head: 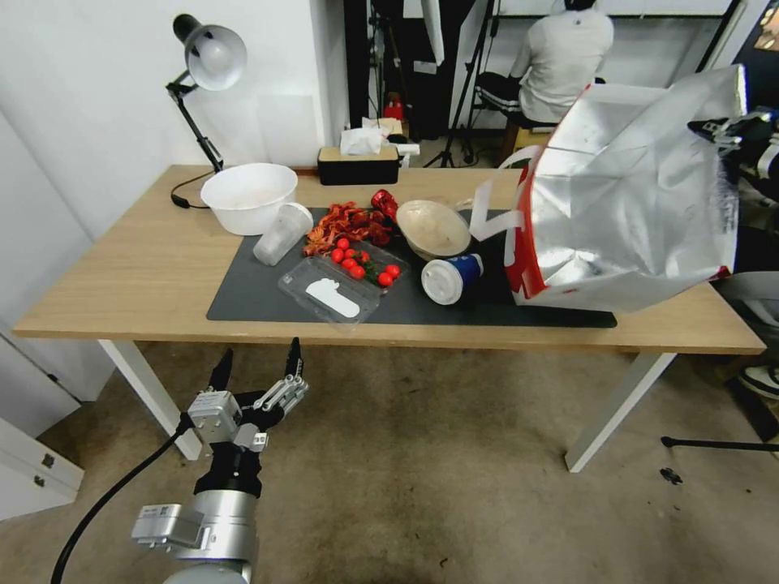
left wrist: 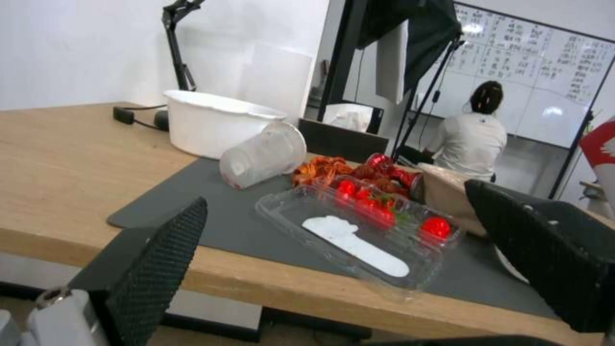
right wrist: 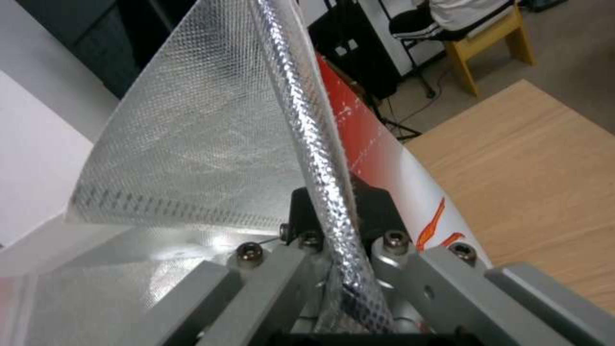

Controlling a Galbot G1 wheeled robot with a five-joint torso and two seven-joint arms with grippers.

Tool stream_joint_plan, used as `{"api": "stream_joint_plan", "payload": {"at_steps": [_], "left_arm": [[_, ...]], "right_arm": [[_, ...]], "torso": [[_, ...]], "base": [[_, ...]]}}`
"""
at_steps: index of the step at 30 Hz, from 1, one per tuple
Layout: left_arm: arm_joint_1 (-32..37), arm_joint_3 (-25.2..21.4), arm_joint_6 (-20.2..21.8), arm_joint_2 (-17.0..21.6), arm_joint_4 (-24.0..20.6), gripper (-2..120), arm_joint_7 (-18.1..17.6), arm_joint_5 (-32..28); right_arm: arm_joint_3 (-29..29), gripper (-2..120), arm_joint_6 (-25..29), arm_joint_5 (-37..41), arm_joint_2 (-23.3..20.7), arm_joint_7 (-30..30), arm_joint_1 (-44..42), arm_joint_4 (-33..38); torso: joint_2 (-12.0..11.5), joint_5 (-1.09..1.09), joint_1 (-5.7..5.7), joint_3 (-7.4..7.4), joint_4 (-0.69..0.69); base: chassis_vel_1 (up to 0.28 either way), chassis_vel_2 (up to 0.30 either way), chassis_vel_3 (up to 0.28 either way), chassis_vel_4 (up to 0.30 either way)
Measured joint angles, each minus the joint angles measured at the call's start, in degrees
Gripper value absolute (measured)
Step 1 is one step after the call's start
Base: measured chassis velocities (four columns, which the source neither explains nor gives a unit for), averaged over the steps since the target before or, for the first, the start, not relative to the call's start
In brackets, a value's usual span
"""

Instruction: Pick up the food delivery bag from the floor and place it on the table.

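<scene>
The right gripper [right wrist: 336, 226] has its jaws squeezed tight on the shiny top edge of the food delivery bag [head: 633, 203], and the foil rim runs right between them. The bag hangs down from those jaws with its bottom over the right end of the counter [head: 97, 284]; it looks like it sits on the wood and the grey mat [head: 251, 292], but I cannot be sure it rests fully. A good way to do this step, I think, is to lower the bag slowly until it stands flat, then let go. The blue cup [head: 450, 278] lies just beside the bag, so the bag should not swing that way. The left gripper [head: 256, 377] waits low in front of the counter, its jaws wide open and holding nothing.
</scene>
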Motion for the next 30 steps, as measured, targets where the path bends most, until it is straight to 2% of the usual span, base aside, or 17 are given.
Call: {"api": "stream_joint_plan", "payload": {"at_steps": [10, 23, 24, 25, 30], "left_arm": [[0.4, 0.0, -0.2, 0.0, -0.2, 100, 0.0, 0.3], [0.6, 0.0, -0.8, 0.1, -0.3, 100, 0.0, 0.3], [0.7, 0.0, -0.9, 0.2, -0.3, 100, -0.1, 0.3], [0.7, 0.0, -0.9, 0.2, -0.3, 100, -0.1, 0.3], [0.7, -0.1, -1.0, 0.3, -0.3, 100, -0.1, 0.2]], "right_arm": [[-0.6, 0, -1.5, -3.0, 0.0, -7.2, -0.9, -3.2], [-0.6, 0, -0.6, -6.0, 0.4, -9.5, -2.1, -4.9], [-0.8, 7, -0.1, -6.5, 0.4, -9.7, -1.9, -5.3], [-0.8, 7, -0.1, -6.5, 0.4, -9.7, -1.9, -5.3], [-1.2, 25, 0.8, -8.1, 0.0, -11.9, -1.3, -6.4]], "torso": [[0.0, 0.0, 0.0, 0.0, -0.01], [0.0, 0.0, 0.0, 0.0, 0.0], [0.0, 0.0, 0.0, 0.0, -0.01], [0.0, 0.0, 0.0, 0.0, -0.01], [0.0, 0.0, 0.0, 0.0, 0.0]], "base": [[0.0, 0.0, 0.0, 0.0], [0.0, 0.0, 0.0, 0.0], [0.0, 0.0, 0.0, 0.0], [0.0, 0.0, 0.0, 0.0], [0.0, 0.0, 0.0, 0.0]]}}
